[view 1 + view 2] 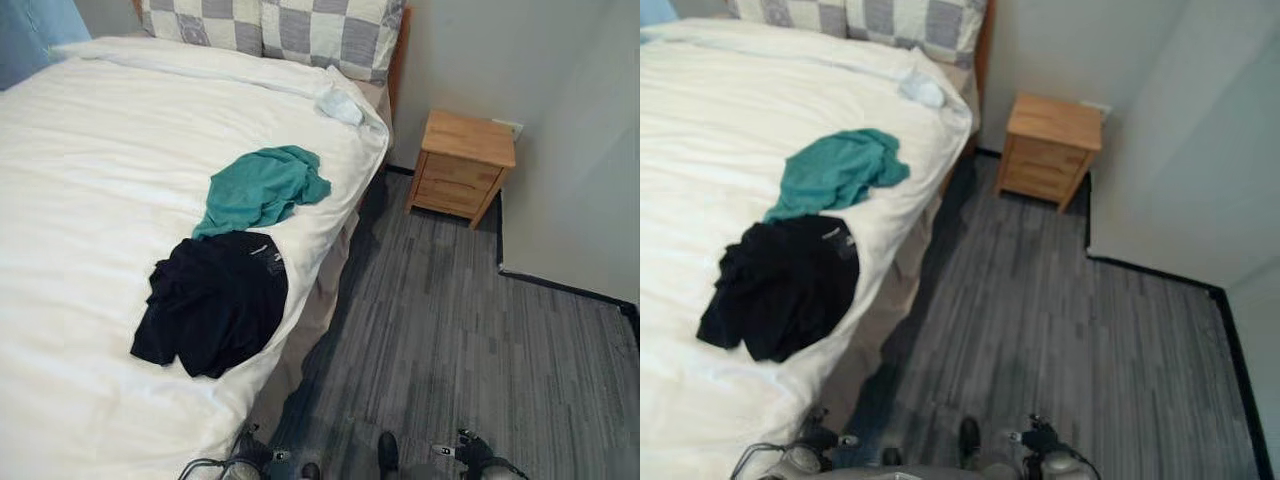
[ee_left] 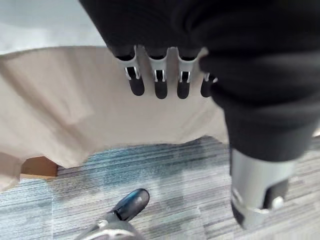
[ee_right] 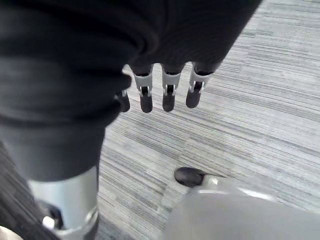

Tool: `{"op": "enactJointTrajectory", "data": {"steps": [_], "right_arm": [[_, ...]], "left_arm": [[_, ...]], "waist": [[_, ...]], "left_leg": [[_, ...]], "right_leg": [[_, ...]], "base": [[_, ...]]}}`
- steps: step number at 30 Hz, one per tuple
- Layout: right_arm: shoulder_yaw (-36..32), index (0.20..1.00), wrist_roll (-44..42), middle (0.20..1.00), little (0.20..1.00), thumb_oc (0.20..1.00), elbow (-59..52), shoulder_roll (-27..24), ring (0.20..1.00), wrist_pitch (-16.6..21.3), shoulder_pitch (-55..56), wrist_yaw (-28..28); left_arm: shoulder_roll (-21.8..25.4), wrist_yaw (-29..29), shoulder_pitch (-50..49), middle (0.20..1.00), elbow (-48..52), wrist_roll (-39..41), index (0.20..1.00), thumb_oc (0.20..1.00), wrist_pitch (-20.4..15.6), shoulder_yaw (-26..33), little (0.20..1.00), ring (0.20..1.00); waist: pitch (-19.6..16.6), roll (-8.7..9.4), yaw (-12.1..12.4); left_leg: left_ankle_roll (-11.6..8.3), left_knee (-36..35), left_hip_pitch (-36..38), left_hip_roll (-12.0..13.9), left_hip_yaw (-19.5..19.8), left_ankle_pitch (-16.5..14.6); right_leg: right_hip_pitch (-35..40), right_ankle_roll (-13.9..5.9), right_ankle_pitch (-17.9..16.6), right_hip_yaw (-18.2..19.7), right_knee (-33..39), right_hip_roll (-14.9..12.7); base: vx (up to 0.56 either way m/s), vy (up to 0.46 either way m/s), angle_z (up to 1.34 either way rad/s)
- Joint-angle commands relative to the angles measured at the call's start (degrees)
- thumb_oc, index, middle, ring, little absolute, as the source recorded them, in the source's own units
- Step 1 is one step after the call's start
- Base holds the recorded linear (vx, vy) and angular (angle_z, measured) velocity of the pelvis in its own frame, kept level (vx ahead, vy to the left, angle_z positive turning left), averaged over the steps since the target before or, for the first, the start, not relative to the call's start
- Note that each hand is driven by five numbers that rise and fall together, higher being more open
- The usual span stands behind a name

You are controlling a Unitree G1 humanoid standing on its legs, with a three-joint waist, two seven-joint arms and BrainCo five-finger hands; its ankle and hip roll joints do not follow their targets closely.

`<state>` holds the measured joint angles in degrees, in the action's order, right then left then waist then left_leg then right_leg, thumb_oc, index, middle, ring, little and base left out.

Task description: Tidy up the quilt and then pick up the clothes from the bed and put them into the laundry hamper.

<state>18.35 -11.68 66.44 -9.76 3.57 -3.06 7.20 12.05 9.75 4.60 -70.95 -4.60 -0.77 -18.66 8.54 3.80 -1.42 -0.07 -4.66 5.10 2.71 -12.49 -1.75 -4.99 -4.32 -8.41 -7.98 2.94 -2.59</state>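
A white quilt (image 1: 90,200) covers the bed, with a small rumpled fold (image 1: 340,104) at its top corner by the pillows. On it near the bed's right edge lies a teal garment (image 1: 262,186), and just below that a crumpled black garment (image 1: 212,300). My left hand (image 2: 157,80) hangs low beside the bed's beige skirt (image 2: 90,110), fingers straight, holding nothing. Over the grey floor, my right hand (image 3: 167,95) hangs with straight fingers too, and nothing in it.
Checked pillows (image 1: 300,30) lean at the head of the bed. A wooden nightstand (image 1: 462,165) stands against the wall beyond the bed's corner. Grey plank floor (image 1: 460,330) runs along the bed's right side, bounded by a wall (image 1: 580,150) on the right.
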Motion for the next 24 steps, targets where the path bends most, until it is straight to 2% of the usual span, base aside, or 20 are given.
{"op": "enactJointTrajectory", "data": {"steps": [1,5,6,7,8,9,10,11,13,14,15,16,17,18,19,20,21,22,23,24], "right_arm": [[0.5,1.000,-1.2,1.000,1.000,1.000,0.4,3.2,1.000,0.4,-3.8,-0.7],[-0.4,1.000,-2.0,1.000,1.000,1.000,2.6,2.1,1.000,0.4,-2.0,-1.2],[-0.6,1.000,-2.0,1.000,1.000,1.000,3.0,1.9,1.000,0.4,-1.9,-1.2],[-1.0,1.000,-2.9,1.000,1.000,1.000,3.2,1.2,1.000,0.2,-2.8,-1.3],[-1.0,1.000,-2.9,1.000,1.000,1.000,3.2,1.2,1.000,0.2,-2.8,-1.3],[-1.2,1.000,-4.0,1.000,1.000,1.000,3.3,0.9,1.000,-0.1,-3.7,-1.4],[-0.9,1.000,-4.3,1.000,1.000,1.000,3.3,0.8,1.000,-0.1,-3.8,-1.5],[-1.0,1.000,-4.3,1.000,1.000,1.000,3.3,0.8,1.000,-0.1,-3.8,-1.5],[-0.6,1.000,-4.5,1.000,1.000,1.000,3.2,1.0,1.000,0.1,-4.0,-1.9],[-0.6,1.000,-4.5,1.000,1.000,1.000,3.2,1.0,1.000,0.1,-4.0,-1.9],[-0.7,1.000,-4.4,1.000,1.000,1.000,3.2,1.4,1.000,0.4,-3.8,-2.0],[-1.0,1.000,-4.4,1.000,1.000,1.000,3.4,2.0,1.000,0.4,-3.2,-2.0],[-0.9,1.000,-4.4,1.000,1.000,1.000,3.4,2.0,1.000,0.4,-3.1,-2.0],[-0.6,1.000,-3.5,1.000,1.000,1.000,3.9,2.6,1.000,0.3,-2.5,-1.8],[-0.7,1.000,-3.0,1.000,1.000,1.000,4.3,3.1,1.000,0.0,-2.3,-1.7],[-0.4,1.000,-2.7,1.000,1.000,1.000,4.9,3.5,1.000,0.0,-2.2,-1.6],[-0.5,1.000,-2.8,1.000,1.000,1.000,5.0,3.6,1.000,-0.1,-2.4,-1.6],[-0.5,1.000,-2.8,1.000,1.000,1.000,5.0,3.6,1.000,-0.1,-2.4,-1.6],[0.0,1.000,-1.2,1.000,1.000,1.000,5.1,3.9,1.000,-0.1,-2.6,-2.5],[0.0,1.000,-1.2,1.000,1.000,1.000,5.1,3.9,1.000,-0.1,-2.6,-2.5]], "left_arm": [[-5.6,0.9,5.3,1.000,-4.2,1.8,1.000,1.000,-0.5,-2.6,1.000,1.000],[-5.9,0.7,5.2,1.000,-3.8,0.5,1.000,1.000,-0.8,-3.3,1.000,1.000],[-6.2,0.8,5.5,1.000,-3.9,0.5,1.000,1.000,-0.7,-3.6,1.000,1.000],[-7.0,1.5,6.6,1.000,-2.5,2.2,1.000,1.000,-0.9,-3.5,1.000,1.000],[-7.0,1.5,6.7,1.000,-2.5,2.2,1.000,1.000,-0.9,-3.5,1.000,1.000],[-7.1,2.2,7.8,1.000,-1.3,3.4,1.000,1.000,-0.8,-3.8,1.000,1.000],[-7.3,2.4,8.1,1.000,-0.7,4.2,1.000,1.000,-1.0,-3.8,1.000,1.000],[-7.2,2.4,8.2,1.000,-0.7,4.2,1.000,1.000,-1.0,-3.8,1.000,1.000],[-7.5,2.1,8.7,1.000,0.2,5.2,1.000,1.000,-1.5,-3.5,1.000,1.000],[-7.5,2.1,8.7,1.000,0.2,5.2,1.000,1.000,-1.5,-3.5,1.000,1.000],[-8.4,1.7,8.2,1.000,0.4,5.2,1.000,1.000,-1.9,-3.6,1.000,1.000],[-8.7,1.9,8.0,1.000,0.3,5.1,1.000,1.000,-1.7,-3.3,1.000,1.000],[-8.7,1.9,7.9,1.000,0.3,5.1,1.000,1.000,-1.7,-3.3,1.000,1.000],[-8.9,2.1,7.5,1.000,0.1,5.5,1.000,1.000,-1.5,-2.7,1.000,1.000],[-8.6,2.1,7.1,1.000,-0.2,5.4,1.000,1.000,-1.4,-2.2,1.000,1.000],[-8.4,2.3,6.8,1.000,-0.3,5.6,1.000,1.000,-1.2,-1.8,1.000,1.000],[-8.2,2.5,6.8,1.000,-0.5,5.4,1.000,1.000,-1.1,-1.7,1.000,1.000],[-8.2,2.5,6.8,1.000,-0.5,5.4,1.000,1.000,-1.1,-1.7,1.000,1.000],[-7.1,3.0,6.6,1.000,-2.0,4.5,1.000,1.000,-0.3,-0.8,1.000,1.000],[-7.1,3.0,6.6,1.000,-2.0,4.5,1.000,1.000,-0.3,-0.8,1.000,1.000]], "waist": [[3.3,-2.50,-0.5],[3.3,-2.97,-0.6],[3.9,-2.87,-0.4],[5.8,-2.37,0.8],[5.7,-2.49,0.7],[7.0,-1.24,2.1],[7.2,-0.94,2.9],[7.0,-0.85,2.9],[6.8,-0.84,4.5],[6.7,-0.76,4.6],[5.8,-1.55,5.3],[4.9,-1.99,5.1],[5.1,-1.74,5.1],[4.5,-1.48,5.4],[4.0,-1.27,5.5],[3.5,-0.69,6.0],[3.5,-0.24,6.2],[3.5,-0.20,6.1],[5.0,-1.36,4.5],[5.0,-1.28,4.5]], "left_leg": [[-4.35,-0.3,0.1,3.3,-4.5,1.7],[-6.27,0.9,4.8,5.4,-7.2,2.8],[-6.81,7.3,2.7,6.6,-7.2,3.5],[-7.90,22.4,-4.2,9.9,-5.3,9.4],[-7.98,22.8,-4.5,10.1,-5.0,9.2],[-5.78,29.7,-9.3,9.6,-2.1,9.6],[-5.12,29.7,-11.8,7.9,-1.6,8.1],[-5.05,29.5,-11.9,7.8,-1.7,8.2],[-3.68,23.7,-14.6,3.7,-1.9,4.5],[-3.64,23.4,-14.6,3.5,-2.0,4.7],[-4.10,13.9,-15.2,1.9,-5.6,6.4],[-5.10,7.5,-15.2,1.8,-11.1,8.1],[-5.02,6.7,-14.5,1.3,-11.2,8.4],[-4.41,5.7,-13.7,1.4,-13.2,8.4],[-2.77,4.0,-12.1,1.1,-14.0,8.2],[-1.27,3.3,-10.8,-0.3,-12.9,7.5],[-0.45,2.6,-9.5,-1.3,-12.2,6.5],[-0.41,2.6,-9.5,-1.4,-12.1,6.5],[1.56,0.4,-3.4,-1.7,-10.4,4.6],[1.59,0.4,-3.5,-1.8,-10.4,4.6]], "right_leg": [[1.4,-3.78,7.6,-11.4,-6.6,-4.1],[6.4,-1.91,8.2,-9.3,-0.6,-1.7],[8.2,-1.03,8.5,-8.8,0.7,-1.2],[11.1,0.94,9.6,-7.6,2.1,-0.5],[11.0,1.01,9.6,-7.8,2.1,-0.3],[12.4,1.79,11.0,-6.0,2.1,-0.6],[13.0,1.48,11.6,-4.7,2.1,-0.6],[12.7,1.45,11.6,-4.6,2.1,-0.7],[14.8,0.37,13.3,-2.5,2.1,-0.8],[14.6,0.35,13.2,-2.4,2.1,-0.9],[16.2,-0.58,14.8,-2.6,2.1,-0.5],[18.9,-0.89,17.0,-3.2,2.1,0.5],[19.3,-1.04,17.2,-3.1,2.1,0.2],[20.7,-0.86,17.2,-4.0,2.1,0.9],[20.9,-0.55,17.0,-4.6,1.1,1.5],[20.1,-1.20,16.7,-5.6,-3.9,1.5],[18.8,-3.23,15.7,-6.4,-9.7,1.6],[18.7,-3.27,15.8,-6.5,-9.9,1.5],[8.3,-10.46,4.8,-6.5,-33.1,-1.1],[8.1,-10.47,5.0,-6.5,-33.3,-1.2]], "base": [[0.24,-0.276,-1.13],[0.22,-0.207,-0.67],[0.24,-0.355,-0.31],[0.14,-0.271,-0.30],[0.24,-0.312,-0.45],[0.21,-0.144,-0.44],[0.22,-0.138,-0.63],[0.19,-0.006,-0.91],[0.26,0.037,-0.89],[0.43,0.074,-0.88],[0.65,0.057,-0.81],[0.66,0.061,-0.25],[0.60,0.018,0.13],[0.35,0.000,0.20],[0.49,0.003,0.08],[0.37,0.019,0.19],[0.26,0.029,0.25],[0.55,0.073,0.40],[0.43,0.056,0.27],[0.58,0.059,0.26]]}}
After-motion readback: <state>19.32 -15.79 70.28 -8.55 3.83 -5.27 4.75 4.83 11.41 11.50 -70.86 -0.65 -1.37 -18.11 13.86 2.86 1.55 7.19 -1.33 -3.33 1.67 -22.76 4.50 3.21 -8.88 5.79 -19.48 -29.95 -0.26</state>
